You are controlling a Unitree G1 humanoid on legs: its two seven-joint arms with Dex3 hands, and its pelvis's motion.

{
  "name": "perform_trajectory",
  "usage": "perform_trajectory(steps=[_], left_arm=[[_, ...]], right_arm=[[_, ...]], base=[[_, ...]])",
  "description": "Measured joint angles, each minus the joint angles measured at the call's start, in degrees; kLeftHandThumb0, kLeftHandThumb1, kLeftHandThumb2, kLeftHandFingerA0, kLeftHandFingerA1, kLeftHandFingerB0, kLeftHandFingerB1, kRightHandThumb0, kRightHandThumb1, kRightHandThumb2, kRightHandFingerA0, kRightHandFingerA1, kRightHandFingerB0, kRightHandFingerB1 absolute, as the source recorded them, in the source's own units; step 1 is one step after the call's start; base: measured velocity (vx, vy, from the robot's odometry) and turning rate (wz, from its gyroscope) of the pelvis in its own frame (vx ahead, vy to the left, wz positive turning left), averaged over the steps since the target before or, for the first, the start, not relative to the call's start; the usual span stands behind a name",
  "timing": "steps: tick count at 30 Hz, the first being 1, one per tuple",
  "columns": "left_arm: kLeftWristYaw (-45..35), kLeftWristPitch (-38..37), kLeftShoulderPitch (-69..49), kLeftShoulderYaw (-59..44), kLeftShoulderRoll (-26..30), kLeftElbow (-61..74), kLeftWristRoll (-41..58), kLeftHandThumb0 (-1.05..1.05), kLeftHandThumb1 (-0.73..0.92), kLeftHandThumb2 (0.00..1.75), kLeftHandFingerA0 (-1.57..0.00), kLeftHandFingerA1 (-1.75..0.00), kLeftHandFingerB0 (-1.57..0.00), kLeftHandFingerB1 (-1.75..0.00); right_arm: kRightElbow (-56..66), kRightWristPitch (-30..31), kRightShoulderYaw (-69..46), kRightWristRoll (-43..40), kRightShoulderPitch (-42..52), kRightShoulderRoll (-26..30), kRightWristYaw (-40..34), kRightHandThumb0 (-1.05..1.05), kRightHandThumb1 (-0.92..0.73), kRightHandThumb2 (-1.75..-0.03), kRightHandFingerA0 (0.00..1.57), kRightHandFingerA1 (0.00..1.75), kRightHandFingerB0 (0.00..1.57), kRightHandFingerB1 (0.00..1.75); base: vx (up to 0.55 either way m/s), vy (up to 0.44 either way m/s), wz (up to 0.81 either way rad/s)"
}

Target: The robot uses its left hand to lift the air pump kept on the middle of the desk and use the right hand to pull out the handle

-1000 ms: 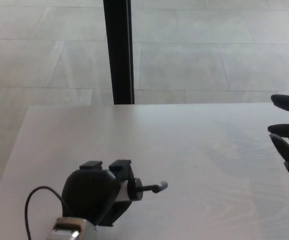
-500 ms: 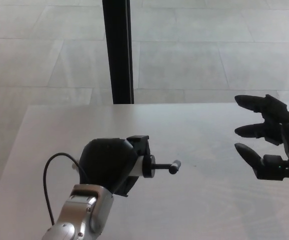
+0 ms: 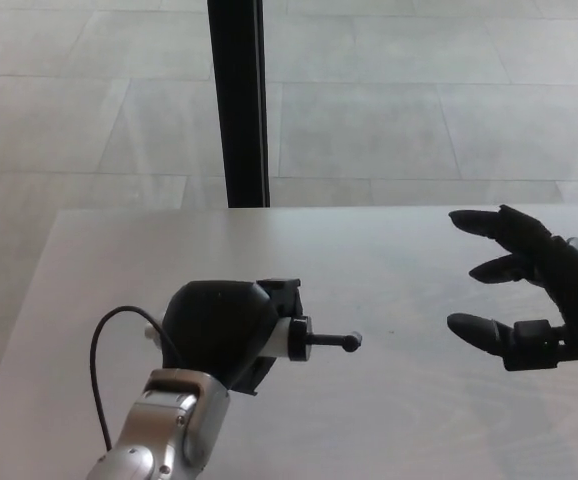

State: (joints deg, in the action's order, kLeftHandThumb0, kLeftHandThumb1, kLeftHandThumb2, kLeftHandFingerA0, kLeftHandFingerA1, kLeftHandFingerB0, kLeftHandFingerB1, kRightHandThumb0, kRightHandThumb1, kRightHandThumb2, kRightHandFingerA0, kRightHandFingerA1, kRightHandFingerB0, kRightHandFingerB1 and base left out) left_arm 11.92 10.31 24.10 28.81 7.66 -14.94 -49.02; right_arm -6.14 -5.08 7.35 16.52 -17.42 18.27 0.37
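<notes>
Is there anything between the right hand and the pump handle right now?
Nothing visible. Only bare desk shows between the open right hand and the handle, which sticks out of the air pump held by the left hand.

Left robot hand [image 3: 219, 335] gripping air pump [image 3: 299, 338], right robot hand [image 3: 534, 290] spread

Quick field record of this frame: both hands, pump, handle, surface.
left hand: shut on air pump, holding it above the desk
air pump: mostly hidden by the hand, white collar showing
handle: thin rod with knob, pointing toward the right hand
right hand: open, fingers spread, apart from the handle
desk: pale wood
cable: black loop beside the left wrist
</notes>
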Motion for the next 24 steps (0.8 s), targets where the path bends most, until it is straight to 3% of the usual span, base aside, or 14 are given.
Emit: perform_trajectory(steps=[3, 6, 7, 11, 12, 13, 14, 15, 16, 17, 18, 24], left_arm=[[-0.5, 1.0, 0.9, -0.1, -1.6, 0.0, 0.0, -0.07, 0.48, 1.17, -0.94, -1.75, -0.8, -1.47], [-1.2, 2.2, 2.4, -0.3, -3.2, -0.2, 0.0, -0.1, 0.51, 1.14, -0.94, -1.75, -0.78, -1.44], [-1.4, 2.7, 3.1, -0.4, -3.7, -0.4, -0.1, -0.12, 0.53, 1.13, -0.93, -1.75, -0.75, -1.53], [-2.6, 4.7, 5.6, -1.1, -5.4, -0.8, 0.0, -0.11, 0.49, 1.16, -0.93, -1.75, -0.77, -1.53], [-2.9, 5.2, 6.1, -1.3, -5.7, -0.9, 0.0, -0.1, 0.49, 1.14, -0.92, -1.75, -0.77, -1.52], [-3.1, 5.8, 6.5, -1.5, -6.0, -1.0, 0.0, -0.1, 0.47, 1.17, -0.93, -1.75, -0.79, -1.52], [-3.3, 6.2, 6.7, -1.8, -6.2, -1.1, 0.0, -0.1, 0.47, 1.17, -0.93, -1.75, -0.79, -1.52], [-3.5, 6.8, 7.2, -2.3, -6.4, -1.3, 0.0, -0.1, 0.49, 1.17, -0.93, -1.75, -0.8, -1.52], [-3.6, 7.2, 7.4, -2.5, -6.6, -1.3, 0.0, -0.1, 0.45, 1.19, -0.94, -1.75, -0.8, -1.52], [-3.7, 7.5, 7.7, -2.8, -6.7, -1.3, 0.1, -0.1, 0.46, 1.16, -0.93, -1.75, -0.8, -1.49], [-3.9, 7.9, 7.9, -2.9, -6.9, -1.4, 0.1, -0.08, 0.47, 1.2, -0.96, -1.72, -0.85, -1.36], [-4.7, 9.9, 8.7, -3.2, -7.5, -1.7, 0.1, -0.15, 0.49, 1.16, -0.92, -1.75, -0.79, -1.48]], right_arm=[[-0.2, -0.5, 1.4, 2.5, -0.2, 0.0, -1.8, -0.48, -0.48, -0.82, 0.59, 0.71, 0.33, 0.49], [-0.2, -0.9, 2.7, 4.9, -0.3, 0.0, -3.6, -0.47, -0.48, -0.82, 0.59, 0.71, 0.33, 0.48], [-0.2, -1.0, 3.2, 5.7, -0.3, 0.0, -4.3, -0.41, -0.6, -0.58, 0.63, 0.64, 0.42, 0.35], [-0.2, -1.5, 4.5, 8.9, -0.3, 0.0, -6.8, -0.4, -0.61, -0.58, 0.61, 0.63, 0.41, 0.35], [-0.3, -1.7, 4.9, 9.9, -0.3, 0.0, -7.6, -0.47, -0.49, -0.82, 0.56, 0.69, 0.34, 0.49], [-0.3, -1.8, 5.1, 10.6, -0.3, 0.0, -8.3, -0.39, -0.61, -0.58, 0.6, 0.64, 0.4, 0.36], [-0.2, -1.8, 5.3, 11.3, -0.3, -0.1, -8.8, -0.39, -0.61, -0.58, 0.6, 0.64, 0.4, 0.36], [-0.2, -1.9, 5.5, 12.3, -0.3, -0.3, -9.7, -0.46, -0.48, -0.83, 0.59, 0.71, 0.35, 0.5], [-0.3, -2.0, 5.6, 12.8, -0.3, -0.5, -10.3, -0.46, -0.48, -0.82, 0.59, 0.71, 0.35, 0.5], [-0.5, -2.2, 5.6, 13.5, -0.4, -0.6, -11.1, -0.39, -0.6, -0.58, 0.61, 0.66, 0.42, 0.37], [-0.7, -2.3, 5.7, 14.1, -0.4, -0.8, -11.8, -0.39, -0.6, -0.58, 0.6, 0.67, 0.42, 0.38], [-1.7, -2.8, 5.7, 16.6, -0.7, -2.0, -15.1, -0.35, -0.59, -0.57, 0.63, 0.68, 0.44, 0.38]], base=[[0.0, 0.0, 0.0], [0.0, 0.0, 0.0], [0.0, 0.0, 0.0], [0.0, 0.0, 0.0], [0.0, 0.0, 0.0], [0.0, 0.0, 0.0], [0.0, 0.0, 0.0], [0.0, 0.0, 0.0], [0.0, 0.0, 0.0], [0.0, 0.0, 0.0], [0.0, 0.0, 0.0], [0.0, 0.0, 0.0]])
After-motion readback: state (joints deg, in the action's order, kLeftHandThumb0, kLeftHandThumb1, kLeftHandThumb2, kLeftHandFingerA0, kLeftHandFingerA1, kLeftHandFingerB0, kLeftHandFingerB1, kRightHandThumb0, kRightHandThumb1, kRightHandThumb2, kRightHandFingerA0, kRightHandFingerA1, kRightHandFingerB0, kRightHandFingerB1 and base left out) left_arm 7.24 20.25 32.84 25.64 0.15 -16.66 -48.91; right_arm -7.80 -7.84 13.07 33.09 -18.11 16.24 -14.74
